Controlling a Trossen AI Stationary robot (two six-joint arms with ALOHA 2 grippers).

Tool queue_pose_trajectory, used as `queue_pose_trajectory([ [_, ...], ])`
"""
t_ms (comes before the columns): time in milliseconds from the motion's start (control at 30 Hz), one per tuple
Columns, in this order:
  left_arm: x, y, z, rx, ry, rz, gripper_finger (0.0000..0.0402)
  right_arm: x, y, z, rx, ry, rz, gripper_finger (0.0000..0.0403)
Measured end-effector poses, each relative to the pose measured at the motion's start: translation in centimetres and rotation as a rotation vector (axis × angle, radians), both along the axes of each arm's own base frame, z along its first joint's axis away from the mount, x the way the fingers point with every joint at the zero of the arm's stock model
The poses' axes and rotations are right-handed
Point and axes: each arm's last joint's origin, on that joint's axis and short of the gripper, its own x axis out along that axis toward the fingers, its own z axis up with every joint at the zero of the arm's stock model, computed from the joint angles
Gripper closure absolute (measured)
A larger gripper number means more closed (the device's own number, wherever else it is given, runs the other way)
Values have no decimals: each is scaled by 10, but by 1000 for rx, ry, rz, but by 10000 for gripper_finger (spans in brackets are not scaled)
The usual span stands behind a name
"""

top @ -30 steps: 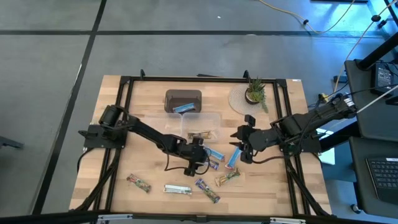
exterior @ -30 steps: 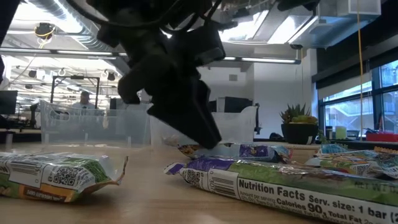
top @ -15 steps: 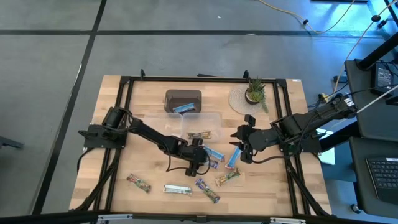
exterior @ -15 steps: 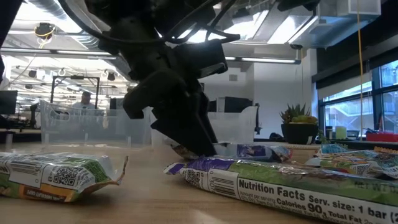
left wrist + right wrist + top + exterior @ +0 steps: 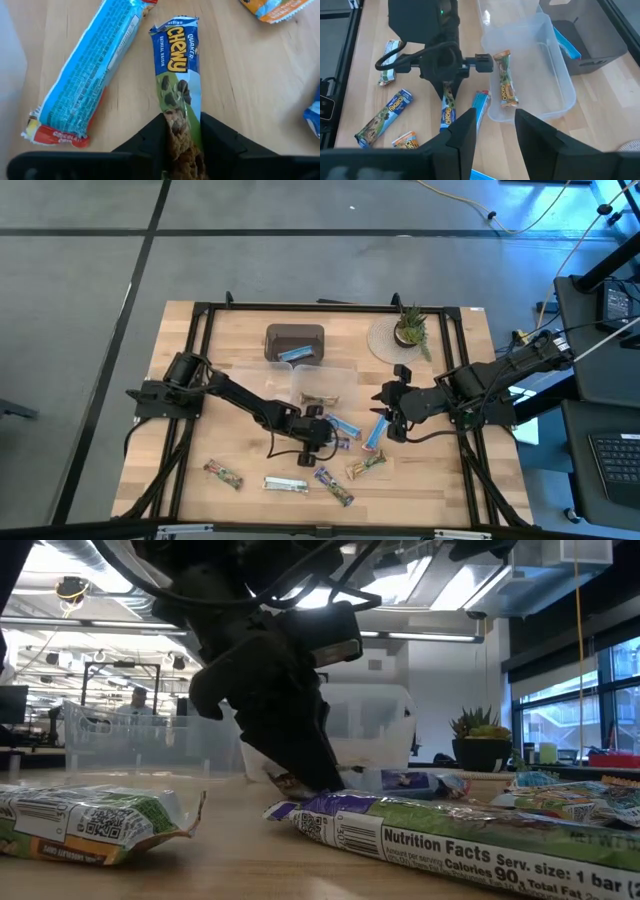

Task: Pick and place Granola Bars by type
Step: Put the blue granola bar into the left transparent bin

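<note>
**Left claw clamped on a Chewy bar, mid-counter**

The wooden counter (image 5: 190,450) sits inside a black frame on a grey floor, with bare wood showing near the left claw's front corner. The left claw (image 5: 318,436) is low at the middle of the counter, its two dark fingers (image 5: 147,142) pressed against both sides of a green-and-blue granola bar (image 5: 179,90). The wrapper reads "Quaker Chewy" in yellow, above a picture of oats and dark chips. Just beside that bar lies a blue-white bar (image 5: 87,75) with a red end, apart from it by a strip of wood. An orange wrapper corner (image 5: 272,7) lies farther ahead of the claw.

Behind the claw stands a clear tub (image 5: 345,372) holding one tan bar (image 5: 320,397), and beyond it a dark brown tray (image 5: 295,332) with a blue bar (image 5: 297,354) inside. A small potted plant (image 5: 410,328) stands at the far right.

The right claw (image 5: 390,412) waits near the counter's right side, fingers spread with nothing between them.

Nearer the front edge lie more bars: a green one (image 5: 224,474), a silvery one (image 5: 286,484) and a purple one (image 5: 334,486). From table height, the purple wrapper (image 5: 450,835) shows "Nutrition Facts".
</note>
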Motion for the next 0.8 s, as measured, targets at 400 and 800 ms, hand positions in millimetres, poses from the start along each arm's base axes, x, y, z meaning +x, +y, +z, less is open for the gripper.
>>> queue_pose_trajectory([
  [400,-5,2,36,10,-92,28,320,-1,0,-1,-4,12,3,264],
  [800,-54,24,137,83,-210,150,320,-2,7,-2,108,71,184,264],
])
